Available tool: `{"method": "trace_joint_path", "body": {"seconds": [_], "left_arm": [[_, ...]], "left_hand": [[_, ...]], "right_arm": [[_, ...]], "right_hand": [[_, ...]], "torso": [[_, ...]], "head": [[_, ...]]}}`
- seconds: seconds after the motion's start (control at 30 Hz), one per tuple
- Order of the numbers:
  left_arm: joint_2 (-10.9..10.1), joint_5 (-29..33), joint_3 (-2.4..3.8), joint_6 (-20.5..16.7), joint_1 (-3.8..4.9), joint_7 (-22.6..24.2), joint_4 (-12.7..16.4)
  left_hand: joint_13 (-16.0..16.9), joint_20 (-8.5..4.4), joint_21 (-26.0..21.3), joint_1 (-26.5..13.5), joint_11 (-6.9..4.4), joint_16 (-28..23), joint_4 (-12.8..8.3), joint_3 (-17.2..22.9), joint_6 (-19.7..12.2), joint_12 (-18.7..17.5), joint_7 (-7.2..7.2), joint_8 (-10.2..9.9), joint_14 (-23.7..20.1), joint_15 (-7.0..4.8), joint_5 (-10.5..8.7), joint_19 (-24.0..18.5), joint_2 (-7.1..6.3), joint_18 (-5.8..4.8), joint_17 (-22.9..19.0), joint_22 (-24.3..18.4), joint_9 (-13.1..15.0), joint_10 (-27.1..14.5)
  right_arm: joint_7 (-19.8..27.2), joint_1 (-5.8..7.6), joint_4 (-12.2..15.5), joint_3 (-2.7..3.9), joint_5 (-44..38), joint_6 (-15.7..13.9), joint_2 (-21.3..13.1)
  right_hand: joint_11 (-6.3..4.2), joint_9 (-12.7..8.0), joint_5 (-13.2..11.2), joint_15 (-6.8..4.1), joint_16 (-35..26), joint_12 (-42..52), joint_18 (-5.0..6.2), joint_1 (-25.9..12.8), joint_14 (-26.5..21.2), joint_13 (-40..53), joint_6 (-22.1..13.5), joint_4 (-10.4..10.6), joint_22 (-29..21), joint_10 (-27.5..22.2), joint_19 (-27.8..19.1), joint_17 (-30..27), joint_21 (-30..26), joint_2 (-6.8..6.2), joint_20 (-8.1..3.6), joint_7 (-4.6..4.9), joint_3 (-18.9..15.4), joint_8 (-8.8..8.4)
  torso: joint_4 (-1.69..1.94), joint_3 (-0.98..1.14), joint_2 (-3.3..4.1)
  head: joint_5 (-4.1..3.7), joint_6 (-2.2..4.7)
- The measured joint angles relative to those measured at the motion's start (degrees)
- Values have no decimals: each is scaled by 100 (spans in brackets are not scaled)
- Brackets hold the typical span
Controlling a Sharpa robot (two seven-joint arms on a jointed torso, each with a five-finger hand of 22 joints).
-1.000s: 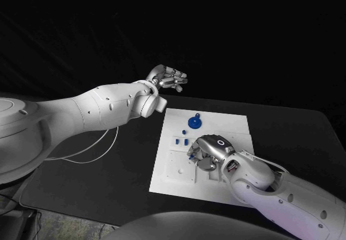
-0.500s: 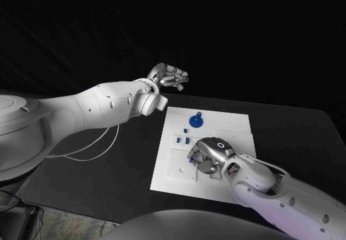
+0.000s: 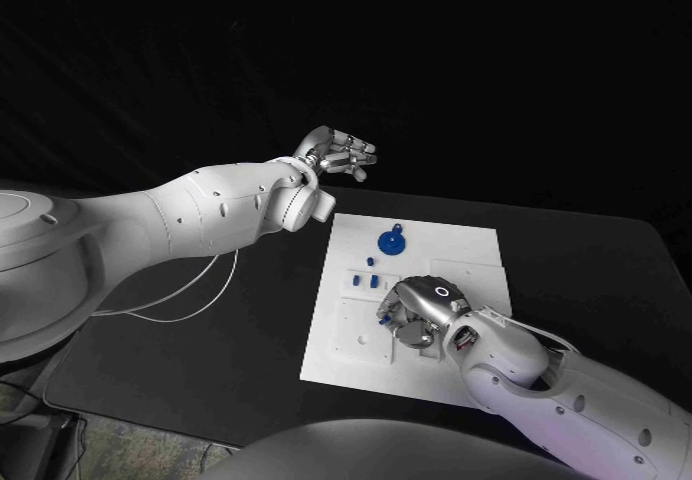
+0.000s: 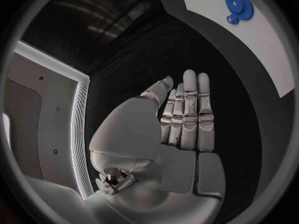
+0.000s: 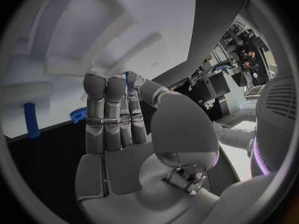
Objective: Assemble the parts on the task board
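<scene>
Black desk under a dark backdrop, with the flat white task board laid square at its middle. Down over the board's near half sits the right hand, fingers curled shut; a small blue part peeks past the fingertips, probably pinched for seating, though I cannot tell. The left hand hovers beyond the board, fingers loosely curled and empty, out of the way. A round blue gear-like part lies near the far edge. No writing readable.

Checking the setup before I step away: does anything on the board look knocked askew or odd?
Nothing stands out. The task board lies flat, the blue disc sits near its far edge, and the right hand works over it.
</scene>
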Motion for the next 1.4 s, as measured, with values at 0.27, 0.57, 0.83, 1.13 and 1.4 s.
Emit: {"method": "trace_joint_path", "body": {"seconds": [0.27, 0.57, 0.83, 1.13, 1.4], "left_arm": [[5, 1, 0, 17, -5, -12, -15], [13, 1, 0, 29, -7, -27, -18], [19, 1, 0, 35, -7, -39, -23], [18, 1, 0, 42, -8, -50, -26], [16, 2, 0, 48, -8, -64, -29]], "left_hand": [[0, 0, 0, 0, 0, 0, 0, 0, 0, 0, 0, 0, 0, 0, 0, 0, 0, 0, -1, 0, 0, 0], [0, 0, 0, 0, 0, 0, 0, 0, 0, 0, 0, 0, 0, 0, 0, 0, 0, 0, -1, -1, 0, 0], [0, 0, 0, 0, 0, 0, 0, 0, 0, 0, 0, 0, 0, 0, 0, 0, 0, 0, -2, -1, 0, 0], [0, 0, 0, 0, 0, 0, 0, 0, 0, 0, 0, 0, 0, 0, 0, 0, 0, 0, -2, -1, 0, 1], [0, 0, 0, 0, 0, 0, 0, 0, 0, 0, 0, 0, 0, 0, 0, 0, 0, 0, -2, -1, -1, 0]], "right_arm": [[-28, -11, -21, 0, -66, -40, 11], [-33, -11, -43, -2, -86, -39, 33], [-42, -12, -59, -58, -100, -22, 91], [-78, -5, -52, -65, -133, 23, 107], [-110, 5, -76, -66, -166, 101, 135]], "right_hand": [[-21, -3, 0, 9, 0, -1, 0, 0, 10, 1, -1, 0, 0, 39, 18, 5, 1, 0, 0, 0, 0, -4], [-30, 1, -1, 10, 0, -1, 1, -1, 11, 11, 10, -24, 18, 49, 19, 13, 1, -1, 0, 13, 23, -5], [-31, -4, -5, 18, 0, -2, 2, -1, 20, 24, 9, -32, 28, 49, 16, 12, 1, -1, -2, 13, 15, 5], [-32, -2, -5, 19, 0, -4, 2, -8, 20, 18, 3, -32, 43, 49, 7, 20, 2, 5, -11, 19, 15, 5], [-62, -9, 2, 9, -87, -7, 2, -67, -34, 15, -70, -6, -85, 15, 7, 1, -305, 63, -11, 57, -11, -1]], "torso": [[1, -3, 0], [1, -3, -1], [4, -3, 0], [4, -6, 0], [2, -7, -2]], "head": [[-7, 25], [-3, 15], [-8, -3], [-15, -16], [-18, -24]]}}
